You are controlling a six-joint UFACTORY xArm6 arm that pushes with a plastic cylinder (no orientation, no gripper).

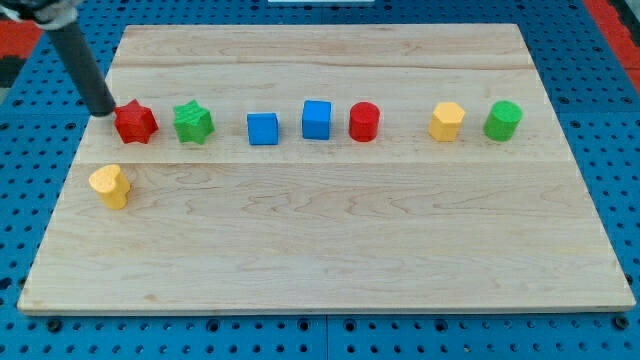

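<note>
My tip rests at the view's left, right against the left side of a red star block. Just right of that star stands a green star block. Below the tip, near the board's left edge, lies a yellow heart-shaped block. The dark rod slants up to the view's top left corner.
Along the same row to the right stand a blue cube, a second blue cube, a red cylinder, a yellow hexagonal block and a green cylinder. The wooden board lies on a blue pegboard.
</note>
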